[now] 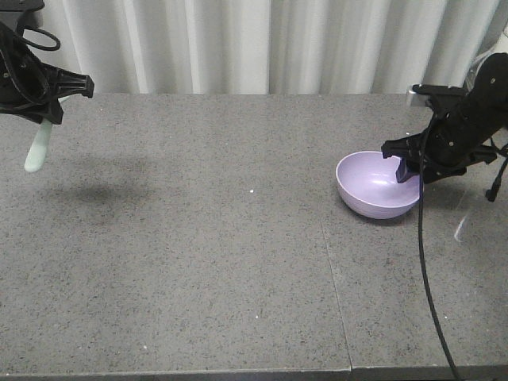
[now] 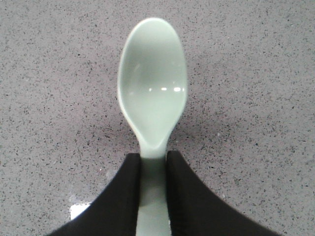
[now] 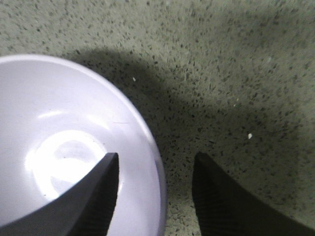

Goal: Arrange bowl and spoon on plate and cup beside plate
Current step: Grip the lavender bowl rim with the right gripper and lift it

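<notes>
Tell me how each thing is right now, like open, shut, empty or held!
spoon: held up off the table, scoop end down, empty.
bowl: upright on the table, empty.
left gripper: shut on the spoon's handle.
right gripper: open, one finger inside the bowl, one outside its rim.

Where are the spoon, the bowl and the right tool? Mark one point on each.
spoon (image 2: 152,83): left wrist view, hollow of its scoop.
bowl (image 1: 365,181): front view, inner wall.
right tool (image 3: 155,162): right wrist view, midway between its fingertips, over the bowl's rim.
</notes>
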{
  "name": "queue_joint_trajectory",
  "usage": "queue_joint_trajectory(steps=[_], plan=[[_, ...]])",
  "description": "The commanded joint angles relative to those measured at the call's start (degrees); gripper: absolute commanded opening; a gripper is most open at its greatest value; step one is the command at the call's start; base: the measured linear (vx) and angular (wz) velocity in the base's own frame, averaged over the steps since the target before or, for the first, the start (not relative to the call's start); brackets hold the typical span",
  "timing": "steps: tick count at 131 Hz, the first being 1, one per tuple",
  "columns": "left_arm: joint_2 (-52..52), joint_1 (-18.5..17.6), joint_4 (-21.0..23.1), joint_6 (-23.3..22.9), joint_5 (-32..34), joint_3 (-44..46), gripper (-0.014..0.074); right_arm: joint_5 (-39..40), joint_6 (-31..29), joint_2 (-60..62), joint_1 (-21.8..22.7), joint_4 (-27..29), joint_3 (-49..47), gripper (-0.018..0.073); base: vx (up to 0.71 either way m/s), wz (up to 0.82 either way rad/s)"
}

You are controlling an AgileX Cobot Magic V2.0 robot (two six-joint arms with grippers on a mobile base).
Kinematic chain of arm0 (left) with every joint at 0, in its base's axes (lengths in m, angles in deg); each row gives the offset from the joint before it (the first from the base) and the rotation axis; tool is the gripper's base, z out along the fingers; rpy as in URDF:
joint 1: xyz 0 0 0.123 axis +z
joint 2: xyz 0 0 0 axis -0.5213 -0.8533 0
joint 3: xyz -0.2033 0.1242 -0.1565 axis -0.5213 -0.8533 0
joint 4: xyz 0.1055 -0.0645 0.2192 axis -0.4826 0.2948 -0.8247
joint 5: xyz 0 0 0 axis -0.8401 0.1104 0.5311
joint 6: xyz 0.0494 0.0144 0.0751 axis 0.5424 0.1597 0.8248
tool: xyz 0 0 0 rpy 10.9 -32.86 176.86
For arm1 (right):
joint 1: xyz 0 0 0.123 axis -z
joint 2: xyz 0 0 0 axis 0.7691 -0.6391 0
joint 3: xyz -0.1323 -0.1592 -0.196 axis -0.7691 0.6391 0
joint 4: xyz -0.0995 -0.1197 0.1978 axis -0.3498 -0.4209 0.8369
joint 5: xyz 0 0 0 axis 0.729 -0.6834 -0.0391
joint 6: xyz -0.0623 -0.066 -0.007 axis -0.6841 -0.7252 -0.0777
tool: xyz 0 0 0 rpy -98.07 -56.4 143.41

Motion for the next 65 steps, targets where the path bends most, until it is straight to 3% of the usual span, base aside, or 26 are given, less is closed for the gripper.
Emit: queue_joint_trajectory(steps=[1, 24, 50, 65], plan=[[3.06, -0.33, -0.09, -0.12, 1.88, 1.85, -0.0007, 0.74, 0.35, 1.84, 0.34, 0.24, -1.93, 0.0339, 0.00, 0.00], [3.06, -0.33, -0.09, -0.12, 1.88, 1.85, -0.0007, 0.96, 1.32, 0.09, 0.34, 0.24, -1.93, 0.0235, 0.00, 0.00], [3.06, -0.33, -0.09, -0.12, 1.88, 1.85, -0.0007, 1.50, 1.08, -0.26, 0.34, 0.24, -2.00, -0.0014, 0.00, 0.00], [3.06, -0.33, -0.09, -0.12, 1.88, 1.85, -0.0007, 0.56, 1.08, -0.26, 0.34, 0.31, -3.19, -0.0008, 0.00, 0.00]])
